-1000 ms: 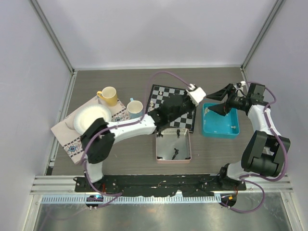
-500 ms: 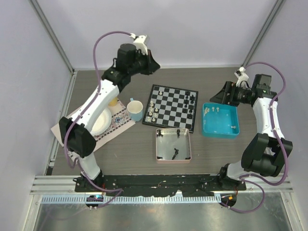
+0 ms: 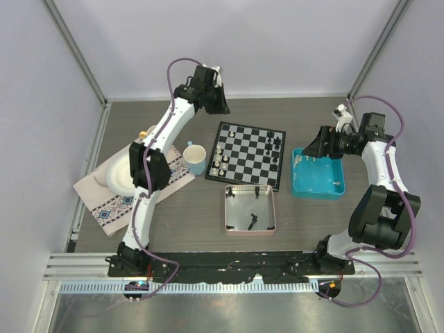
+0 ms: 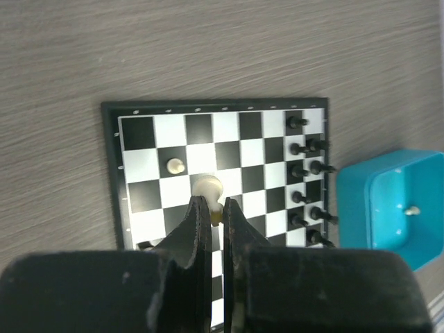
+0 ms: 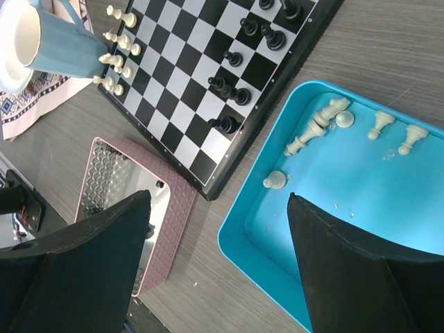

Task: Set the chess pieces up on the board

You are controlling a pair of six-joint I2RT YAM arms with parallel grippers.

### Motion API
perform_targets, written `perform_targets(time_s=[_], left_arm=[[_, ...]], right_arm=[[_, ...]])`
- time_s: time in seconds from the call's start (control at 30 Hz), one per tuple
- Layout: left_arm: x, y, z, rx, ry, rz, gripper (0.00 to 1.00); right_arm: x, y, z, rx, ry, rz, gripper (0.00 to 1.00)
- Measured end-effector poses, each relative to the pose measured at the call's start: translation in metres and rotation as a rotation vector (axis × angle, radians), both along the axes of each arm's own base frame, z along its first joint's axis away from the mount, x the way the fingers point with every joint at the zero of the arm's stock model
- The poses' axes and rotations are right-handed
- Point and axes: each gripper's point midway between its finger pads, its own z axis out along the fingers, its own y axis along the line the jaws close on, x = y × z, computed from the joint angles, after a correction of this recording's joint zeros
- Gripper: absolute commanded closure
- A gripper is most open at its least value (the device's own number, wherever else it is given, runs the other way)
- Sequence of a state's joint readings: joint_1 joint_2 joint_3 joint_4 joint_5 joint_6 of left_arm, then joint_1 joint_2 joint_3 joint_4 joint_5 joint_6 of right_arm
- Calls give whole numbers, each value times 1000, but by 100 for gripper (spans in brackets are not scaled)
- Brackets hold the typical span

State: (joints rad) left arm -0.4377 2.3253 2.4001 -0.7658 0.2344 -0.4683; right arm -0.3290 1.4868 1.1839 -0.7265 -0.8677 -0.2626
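White plastic shows between the tips of the left pincer (image 4: 213, 220). It is shut tight on one small white chess piece (image 4: 207, 186), and the piece's round top pokes out past the tips. This pincer hangs up high over the far side of the table (image 3: 194, 222). The board (image 4: 208, 135) lies flat right below it.

Looking down from that pincer, the black pieces (image 4: 305, 180) stand in two short lines along the right side of the board. A lone white piece (image 4: 176, 165) stands on a square a little to the left of the tips. Further right, past the board's edge, is a corner of the blue tray (image 4: 354, 208).

The right pincer (image 5: 216, 201) is open very wide and has nothing in it. Its two black fingers (image 5: 76, 263) are far apart. The blue tray sits under it, and the tray's corner shows in the gap between the fingers. Inside the tray are some loose white pieces (image 5: 316, 128). A few lie on their sides and others look upright.

By this pincer's left finger is the pink tray (image 5: 173, 208), close to the board's edge. I cannot tell if the two touch. A few dark bits (image 3: 252, 222) lie in it.

Ahead of this pincer is the board again, with the black pieces on the side close to the blue tray. On the far side of the board from this pincer, small white ones (image 5: 114, 59) stand in a bunch next to a blue cup (image 5: 41, 41).
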Motion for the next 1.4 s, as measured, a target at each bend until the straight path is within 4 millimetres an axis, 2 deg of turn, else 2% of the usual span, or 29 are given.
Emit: perform_targets(time_s=[0.2,0.57,1.03,1.4], left_arm=[[11,9,-49,63,76,61,100],[22,13,-87,99,124,124,99],[37,11,-125,108,139,166,98],[43,9,-127,89,128,182,93]], right_arm=[[-4,1,-7,18,4,7,14],[-3,-6,-7,45,-13,-1,14],[-4,-10,-12,58,-9,-4,14],[-3,-10,-15,64,-7,2,14]])
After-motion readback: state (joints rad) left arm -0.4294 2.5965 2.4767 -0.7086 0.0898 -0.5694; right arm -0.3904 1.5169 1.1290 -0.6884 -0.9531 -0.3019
